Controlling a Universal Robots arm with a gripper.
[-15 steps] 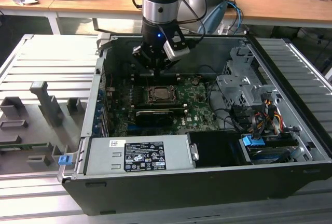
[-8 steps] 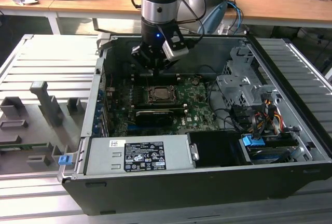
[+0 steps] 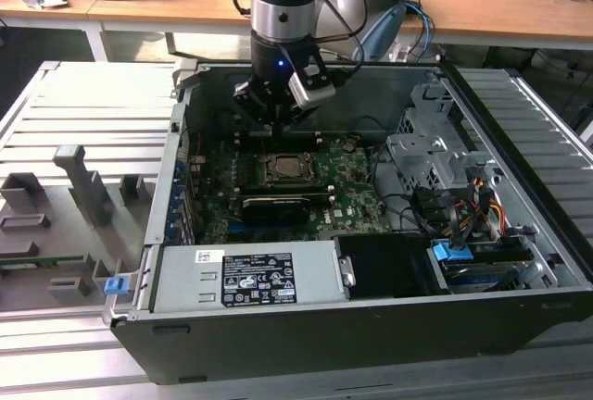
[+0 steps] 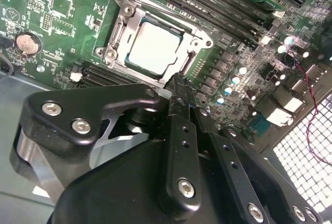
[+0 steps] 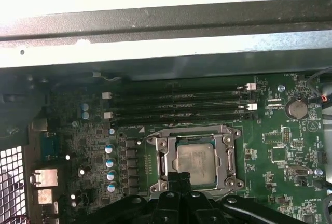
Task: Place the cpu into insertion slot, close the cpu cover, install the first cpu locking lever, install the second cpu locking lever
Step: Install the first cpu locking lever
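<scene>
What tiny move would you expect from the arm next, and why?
Probably a small move down towards the cover's edge. The cpu is seated, the cpu cover lies down around it, and the gripper, shut, hovers above the cover. Whether the cover is locked down yet I cannot tell.

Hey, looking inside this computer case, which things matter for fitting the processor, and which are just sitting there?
Job in hand: cpu; cpu cover, framing it; pincer, above the cover.
Just lying about: memory slots; coin battery; power supply; cable bundle.
</scene>
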